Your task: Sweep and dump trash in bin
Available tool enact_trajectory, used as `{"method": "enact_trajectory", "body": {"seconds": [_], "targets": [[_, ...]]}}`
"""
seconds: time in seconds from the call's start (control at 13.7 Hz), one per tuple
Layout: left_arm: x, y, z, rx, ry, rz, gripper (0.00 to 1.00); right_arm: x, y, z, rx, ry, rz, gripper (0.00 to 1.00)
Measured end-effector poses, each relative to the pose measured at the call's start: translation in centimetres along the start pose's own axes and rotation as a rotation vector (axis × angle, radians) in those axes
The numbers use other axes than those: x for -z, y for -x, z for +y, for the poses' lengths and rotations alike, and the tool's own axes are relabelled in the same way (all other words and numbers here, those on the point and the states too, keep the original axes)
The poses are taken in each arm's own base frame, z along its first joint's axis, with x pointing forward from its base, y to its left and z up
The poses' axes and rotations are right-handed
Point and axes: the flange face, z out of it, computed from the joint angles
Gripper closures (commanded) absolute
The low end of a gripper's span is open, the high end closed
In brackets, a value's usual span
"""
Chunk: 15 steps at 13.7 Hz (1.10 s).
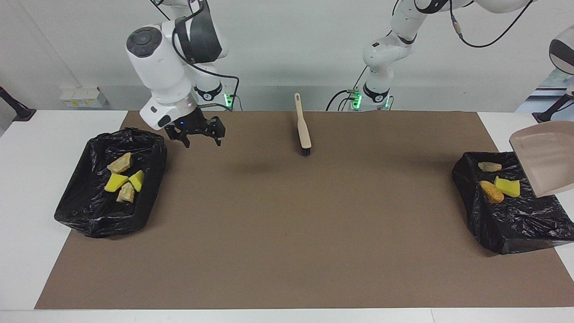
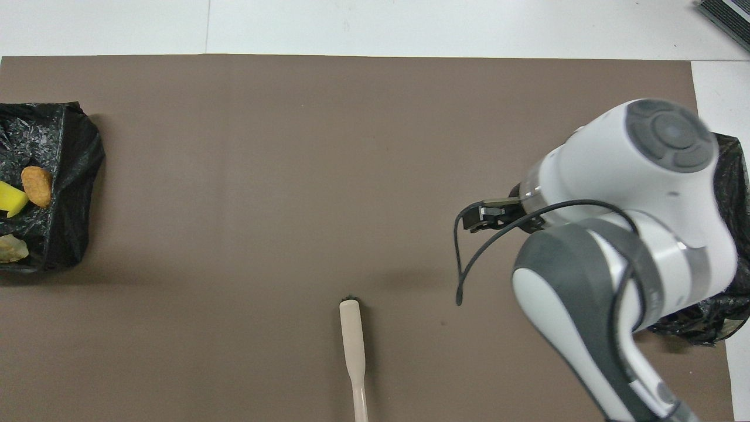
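Nearest the robots, the beige brush [image 1: 304,130] lies on the brown mat [image 1: 287,233], bristles pointing away from them, toward the left arm's end from the right gripper [image 1: 202,138]. That gripper hangs over the mat with its fingers [image 1: 186,140] spread and nothing between them, just beside the bin at the right arm's end [image 1: 85,215]. Four pieces of trash [image 1: 126,179] lie in that bin; only the facing view shows them, since the arm covers most of the bin in the overhead view. Three more pieces sit in the bin at the left arm's end [image 1: 515,229], well apart from the fingers. The facing view alone shows the beige dustpan [image 1: 545,157], tilted in the air over this bin. The left gripper is out of view in both, so its fingers cannot be told. White table [image 1: 27,179] surrounds the mat.
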Motion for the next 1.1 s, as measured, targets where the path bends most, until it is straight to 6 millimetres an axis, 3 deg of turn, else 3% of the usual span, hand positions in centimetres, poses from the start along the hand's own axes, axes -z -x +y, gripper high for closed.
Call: {"method": "enact_trajectory", "body": {"seconds": [0.07, 0.22, 0.44, 0.58, 0.73, 0.88, 1.1], "targets": [[1.4, -2.6, -0.6, 0.026, 0.024, 0.017, 1.0, 0.4, -0.1, 1.5, 0.01, 0.009, 0.004, 0.0], [4.8, -10.3, -1.2, 0.101, 0.064, 0.068, 1.0, 0.7, -0.2, 3.7, 0.032, 0.02, 0.006, 0.0], [8.5, -23.1, 0.1, 0.218, 0.127, 0.178, 1.0, 1.3, -0.1, 5.9, 0.015, 0.03, 0.017, 0.0], [10.1, -30.3, 0.9, 0.211, 0.152, 0.246, 1.0, 2.0, 0.2, 7.7, -0.013, 0.033, 0.024, 0.0], [12.4, -37.1, 1.0, 0.21, 0.116, 0.303, 1.0, 2.9, 1.1, 8.2, -0.021, 0.034, 0.004, 0.0], [14.1, -42.3, 0.7, 0.302, 0.117, 0.385, 1.0, 4.1, 2.0, 8.6, -0.029, 0.033, -0.002, 0.0], [16.4, -47.7, 0.1, 0.527, 0.176, 0.438, 1.0, 7.1, 3.2, 9.5, -0.047, 0.029, 0.003, 0.0]]}}
